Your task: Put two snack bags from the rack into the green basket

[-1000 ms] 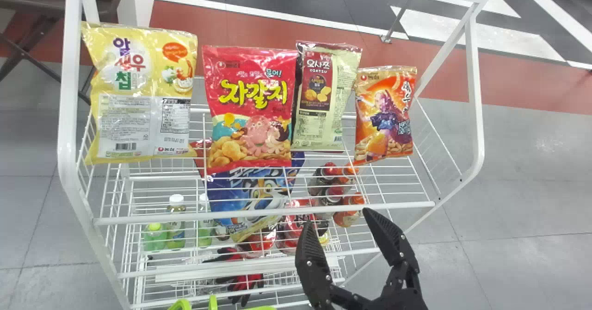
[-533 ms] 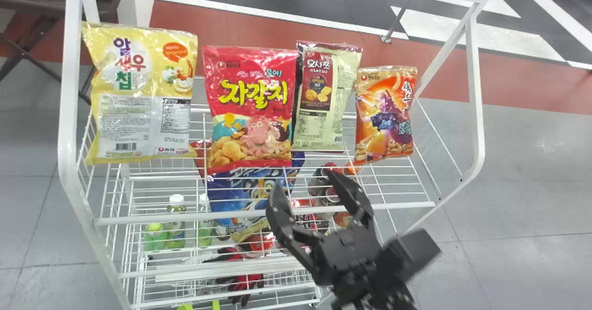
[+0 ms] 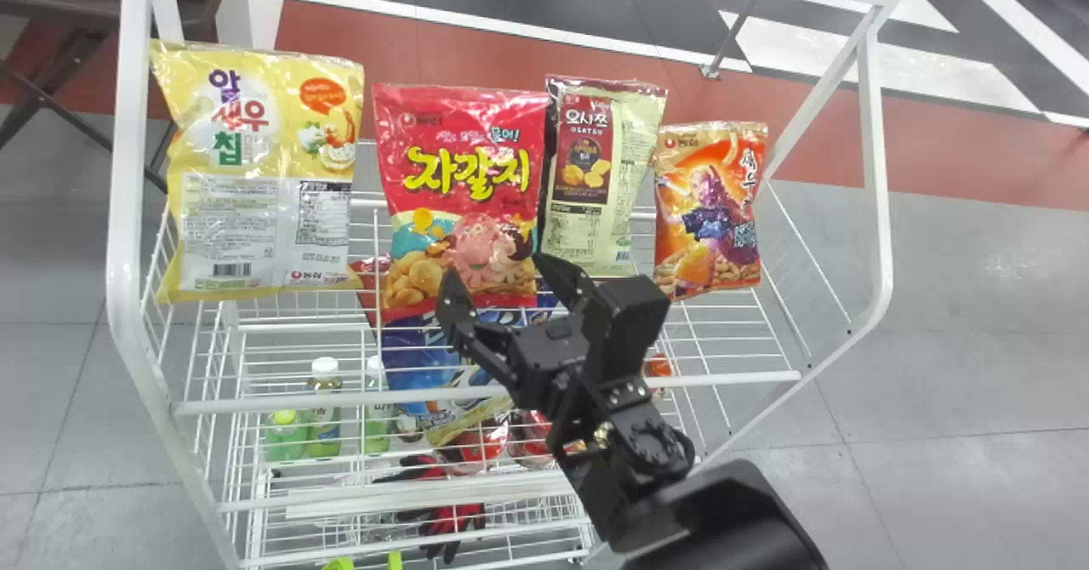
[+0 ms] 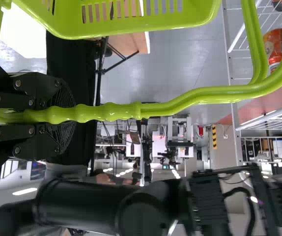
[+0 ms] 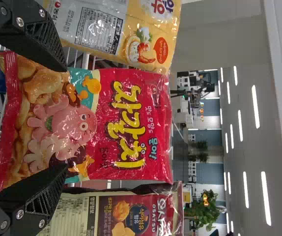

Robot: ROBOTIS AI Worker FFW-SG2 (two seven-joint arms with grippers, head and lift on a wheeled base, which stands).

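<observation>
Before red plastic bag (image 3: 459, 153): right gripper (image 3: 493, 270), spread, slanting leftward;
Around green plastic handle (image 4: 116, 112): left gripper (image 4: 71, 114), clamped;
Beneath: white wire rack (image 3: 476, 391); grey floor (image 3: 953, 349)

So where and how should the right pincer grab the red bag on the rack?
I'd close the right pincer across the lower half of the red bag, coming straight in from the front. The bag stands upright, broad face forward, so its two side edges are the likely grips; mind the pale bag close by its right edge.
</observation>
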